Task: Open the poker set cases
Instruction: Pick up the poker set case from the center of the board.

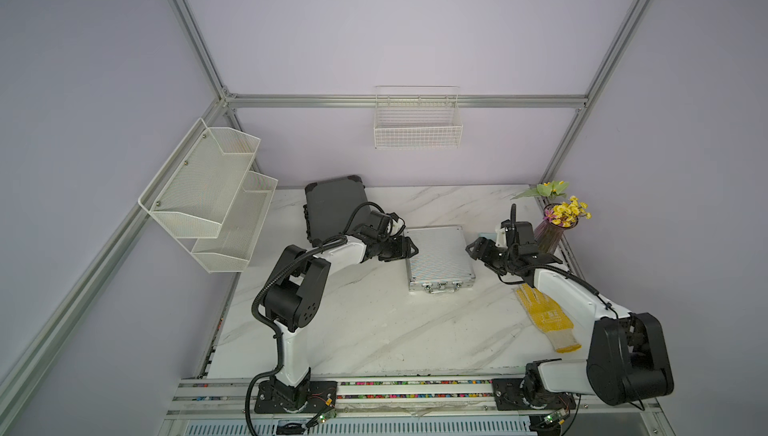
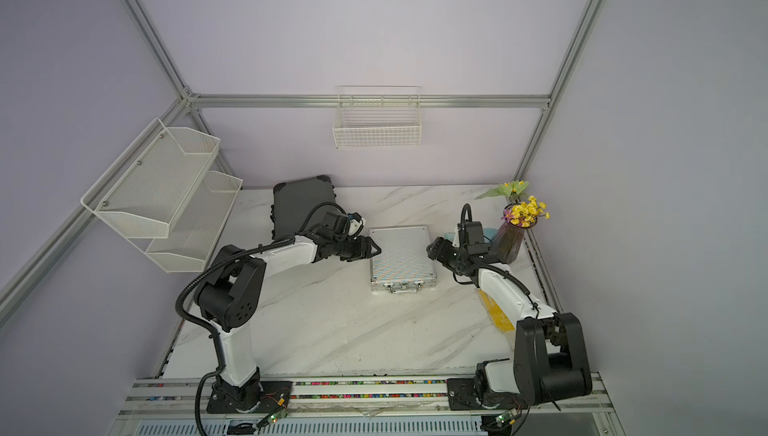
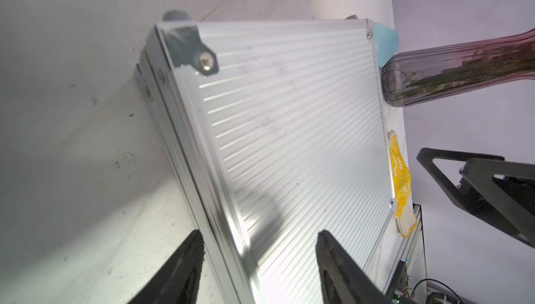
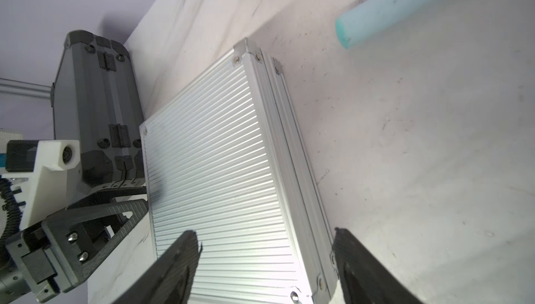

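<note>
Between the fingers (image 3: 185, 265) of your left gripper (image 1: 412, 247) runs one long side edge of the silver case (image 1: 438, 255). The jaws stand apart, one finger over the ribbed lid and one off over the table (image 1: 374, 321), clamping nothing. Your right gripper (image 1: 469, 249) mirrors this at the opposite side edge, likewise spread and empty, so you flank the case without holding it. The case lies flat and closed near the middle of the marble top. Its handle (image 1: 441, 287) and latches (image 1: 426, 286) are on the wall that faces the arm bases, away from both grippers. By the look of it, the step in hand is freeing those latches. Bring one gripper round to that front wall and set the other low against a side wall as a stop: the case looks light and the marble smooth, so a push on a latch would probably slide it. Flip both latches before you try the lid, and lift from the front lip, not from a side. Farther out, the dark grey case (image 1: 332, 205) sits closed at the back left of the table, partly behind your left arm, not yet dealt with. Mind the vase (image 1: 548, 234) and the yellow glove (image 1: 544, 315) close by your right arm when you swing it.
</note>
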